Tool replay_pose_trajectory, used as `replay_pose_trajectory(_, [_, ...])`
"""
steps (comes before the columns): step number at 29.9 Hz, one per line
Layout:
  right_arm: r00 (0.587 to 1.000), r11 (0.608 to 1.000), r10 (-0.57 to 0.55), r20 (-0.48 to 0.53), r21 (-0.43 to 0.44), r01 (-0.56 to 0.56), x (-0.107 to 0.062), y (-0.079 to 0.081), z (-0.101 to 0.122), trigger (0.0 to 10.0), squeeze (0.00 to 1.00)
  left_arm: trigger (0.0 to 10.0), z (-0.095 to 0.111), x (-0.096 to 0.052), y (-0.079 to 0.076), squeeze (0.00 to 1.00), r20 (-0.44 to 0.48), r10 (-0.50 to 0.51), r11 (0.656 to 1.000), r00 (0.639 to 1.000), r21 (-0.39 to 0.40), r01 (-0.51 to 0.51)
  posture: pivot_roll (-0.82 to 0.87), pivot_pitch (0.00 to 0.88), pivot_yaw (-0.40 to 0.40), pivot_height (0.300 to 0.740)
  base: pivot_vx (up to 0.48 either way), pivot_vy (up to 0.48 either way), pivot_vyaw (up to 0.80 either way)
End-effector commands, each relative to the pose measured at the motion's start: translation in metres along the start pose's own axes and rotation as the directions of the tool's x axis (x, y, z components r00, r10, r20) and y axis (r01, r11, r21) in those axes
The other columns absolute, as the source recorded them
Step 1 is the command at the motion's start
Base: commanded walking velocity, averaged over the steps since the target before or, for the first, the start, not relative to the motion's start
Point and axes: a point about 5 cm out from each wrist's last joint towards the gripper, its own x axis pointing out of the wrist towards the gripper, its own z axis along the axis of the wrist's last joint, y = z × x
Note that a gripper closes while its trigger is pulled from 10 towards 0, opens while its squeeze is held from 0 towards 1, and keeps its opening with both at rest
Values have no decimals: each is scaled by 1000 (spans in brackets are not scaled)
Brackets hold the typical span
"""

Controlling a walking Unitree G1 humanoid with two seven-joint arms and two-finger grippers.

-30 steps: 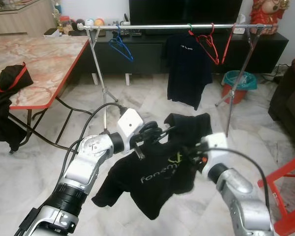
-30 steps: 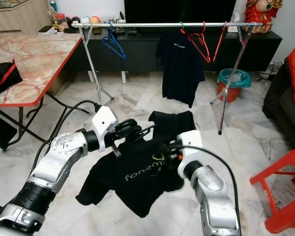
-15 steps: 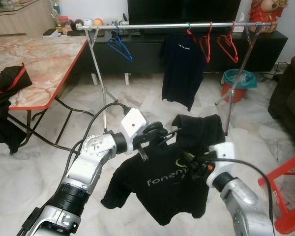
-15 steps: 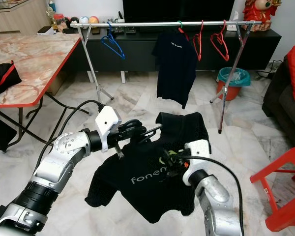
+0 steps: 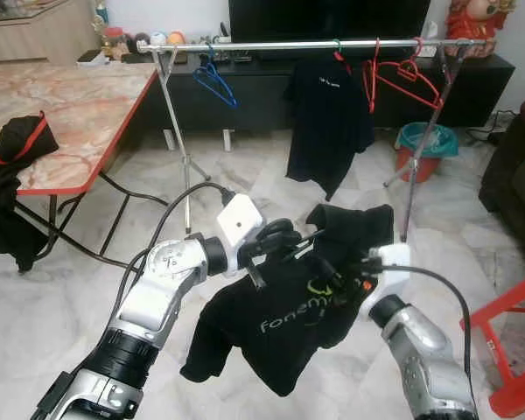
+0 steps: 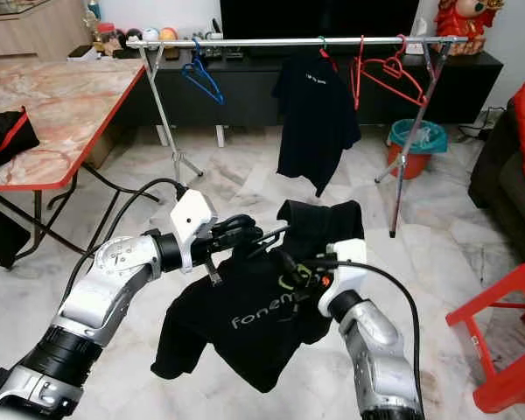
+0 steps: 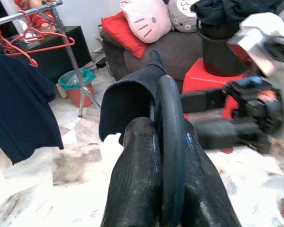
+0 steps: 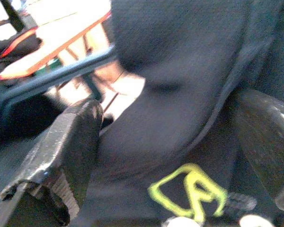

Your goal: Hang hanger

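Black T-shirt (image 5: 289,324) matt cloth; rail (image 5: 306,44) shiny metal; floor (image 5: 61,297) glossy marble

Both arms raised forward, elbows bent. Left end effector (image 5: 284,238) clamped tight, fingers (image 7: 146,175) together; right end effector (image 5: 337,282) spread wide, turned inward.

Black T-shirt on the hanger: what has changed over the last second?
The right gripper dipped lower against the black T-shirt, then came back up toward the collar, jaws apart around the fabric. The left gripper stays shut on the hanger hook. On the rail, the red hangers have swung round. The shirt is not yet hung.
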Motion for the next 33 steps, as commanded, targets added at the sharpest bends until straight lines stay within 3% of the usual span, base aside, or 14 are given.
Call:
replay_pose_trajectory(1, [999,1000,-30,17,-4,30,1,-4,2,10000,0,10000,8,0,-3,0,33,-23,1000,999,17,22,-114,0,27,740,0,0,0])
replay_pose_trajectory(18, [1000,1000,12,-5,29,-12,12,-5,-5,10000,0,10000,7,-2,-8,0,23,-40,999,999,7,40,-102,0,21,740,0,0,0])
replay_pose_trajectory(19, [1000,999,21,-10,30,-21,13,-4,-6,3686,0,10000,7,-2,-8,0,21,-39,999,999,6,39,-102,0,20,740,0,0,0])
replay_pose_trajectory(20, [1000,999,28,-9,35,-28,13,-3,-6,0,0,10000,7,-2,-8,0,21,-39,999,999,6,39,-102,0,20,740,0,0,0])
replay_pose_trajectory(33, [999,999,36,-23,21,-35,15,-2,-11,0,0,10000,7,-1,-7,0,18,-38,999,999,5,38,-102,0,18,740,0,0,0])
